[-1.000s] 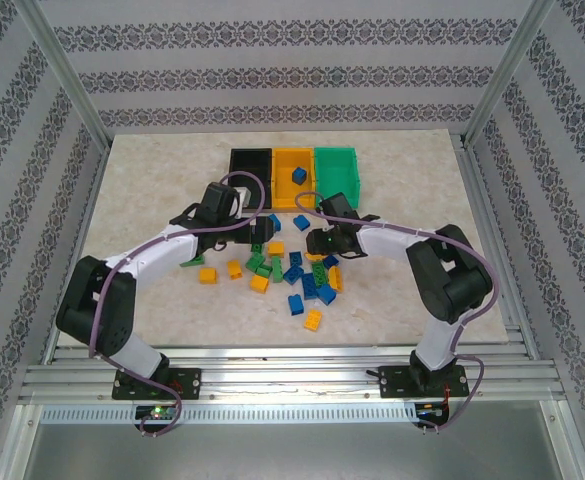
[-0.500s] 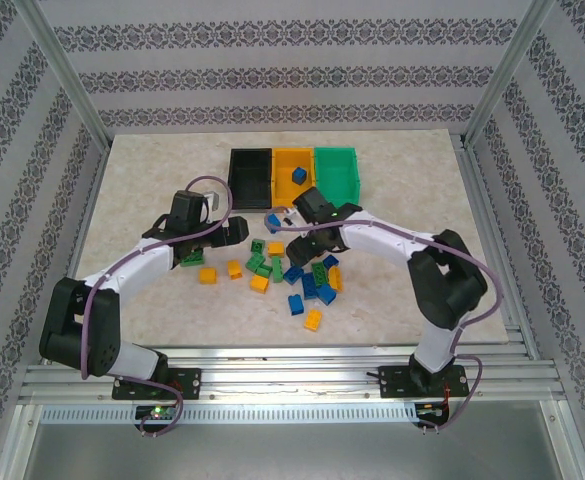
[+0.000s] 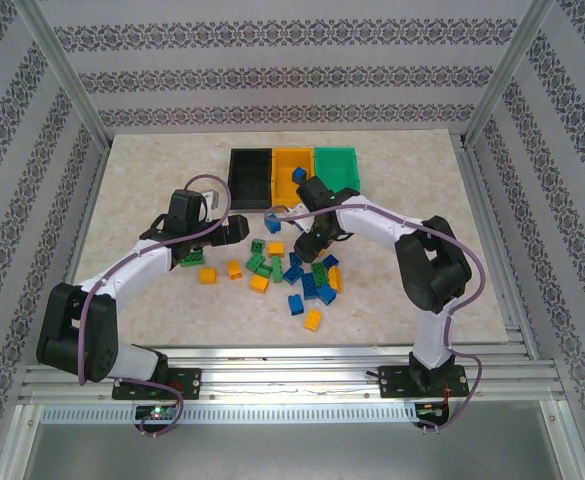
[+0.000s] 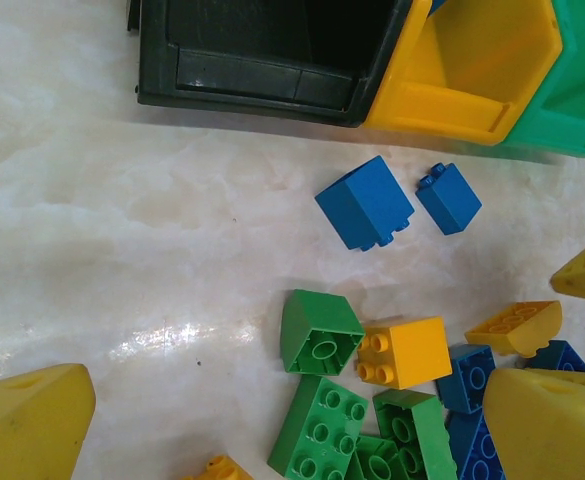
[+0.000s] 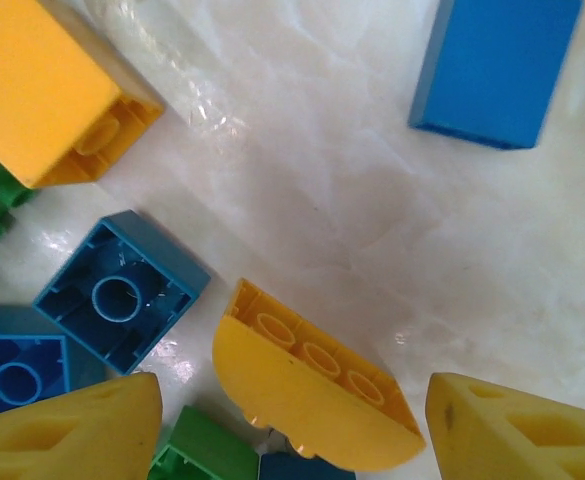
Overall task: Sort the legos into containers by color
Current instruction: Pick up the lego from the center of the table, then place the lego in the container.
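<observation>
The three bins stand in a row at the far side of the tabletop [image 3: 152, 190], walls touching: the black bin [image 3: 250, 172] on the left, the yellow bin [image 3: 284, 160] in the middle, the green bin [image 3: 340, 163] on the right. One blue brick [image 3: 298, 176] sits in the yellow bin. The other legos [image 3: 294, 272] lie loose on the tabletop just in front of the bins, with blue, green and yellow mixed in one scatter.

My left fingers [image 4: 32, 425] are spread wide and hold nothing. They hover over the left edge of the scatter, with a few green bricks [image 4: 322, 430] and a yellow brick [image 4: 404, 352] in the space between them. Past those, two blue bricks [image 4: 367, 202] lie side by side, not touching, near the front of the yellow bin.

My right fingers [image 5: 517, 430] are parted too, and sit low over the middle of the scatter. A curved yellow brick [image 5: 307, 385] lies on the tabletop between them. I see a clear gap on the left finger's side. On the other side the brick's end comes very close to the finger, and I cannot tell whether they touch. Beside it lies an upturned blue brick [image 5: 122, 290], its hollow underside facing the camera. Farther off lie a yellow block [image 5: 52, 90] and a blue block [image 5: 497, 70].
</observation>
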Controlling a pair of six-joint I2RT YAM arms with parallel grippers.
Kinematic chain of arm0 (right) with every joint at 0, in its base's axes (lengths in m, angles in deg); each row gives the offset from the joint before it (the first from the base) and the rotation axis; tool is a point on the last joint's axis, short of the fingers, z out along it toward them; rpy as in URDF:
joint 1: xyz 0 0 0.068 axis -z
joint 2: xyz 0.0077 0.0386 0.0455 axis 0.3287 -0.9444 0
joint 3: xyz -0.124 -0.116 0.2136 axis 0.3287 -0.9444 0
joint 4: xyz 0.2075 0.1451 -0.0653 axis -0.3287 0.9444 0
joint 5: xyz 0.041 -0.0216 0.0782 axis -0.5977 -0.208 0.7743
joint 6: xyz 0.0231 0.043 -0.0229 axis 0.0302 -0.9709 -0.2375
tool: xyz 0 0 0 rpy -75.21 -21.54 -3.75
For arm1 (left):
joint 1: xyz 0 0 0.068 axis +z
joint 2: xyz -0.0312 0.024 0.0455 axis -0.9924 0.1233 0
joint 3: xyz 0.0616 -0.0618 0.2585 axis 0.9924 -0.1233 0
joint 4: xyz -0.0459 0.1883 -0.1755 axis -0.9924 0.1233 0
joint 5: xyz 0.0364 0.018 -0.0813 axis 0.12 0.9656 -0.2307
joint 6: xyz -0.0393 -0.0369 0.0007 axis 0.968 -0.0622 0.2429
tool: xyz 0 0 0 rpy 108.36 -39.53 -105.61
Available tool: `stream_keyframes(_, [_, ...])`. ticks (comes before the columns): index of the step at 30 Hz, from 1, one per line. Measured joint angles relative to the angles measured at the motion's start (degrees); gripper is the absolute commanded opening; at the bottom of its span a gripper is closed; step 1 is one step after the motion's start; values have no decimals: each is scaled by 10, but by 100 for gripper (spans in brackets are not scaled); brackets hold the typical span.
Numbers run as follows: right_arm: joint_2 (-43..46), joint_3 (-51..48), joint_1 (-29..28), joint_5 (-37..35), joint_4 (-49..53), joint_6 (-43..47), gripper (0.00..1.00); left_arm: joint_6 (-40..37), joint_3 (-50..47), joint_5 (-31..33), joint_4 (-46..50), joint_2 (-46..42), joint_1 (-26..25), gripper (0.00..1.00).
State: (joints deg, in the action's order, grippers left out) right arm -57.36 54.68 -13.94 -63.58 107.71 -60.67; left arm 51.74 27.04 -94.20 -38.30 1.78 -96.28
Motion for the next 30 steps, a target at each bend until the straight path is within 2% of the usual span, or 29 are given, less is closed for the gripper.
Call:
stream_keyframes(3, [-27, 3, 0, 10, 16, 7, 66, 0, 0, 0, 0, 0, 0, 100])
stream_keyframes(5, [-41, 6, 0, 13, 23, 9, 57, 0, 0, 0, 0, 0, 0, 100])
stream_keyframes(8, [-47, 12, 4, 16, 21, 11, 37, 0, 2, 0, 2, 0, 0, 100])
stream_keyframes(12, [-47, 17, 17, 29, 19, 5, 28, 0, 6, 0, 6, 0, 0, 100])
stream_keyframes(20, [-36, 12, 45, 45, -12, -17, 23, 1, 6, 2, 6, -12, 0, 100])
stream_keyframes(30, [51, -22, 74, 57, -73, -67, 23, 1, 6, -12, 5, -14, 0, 100])
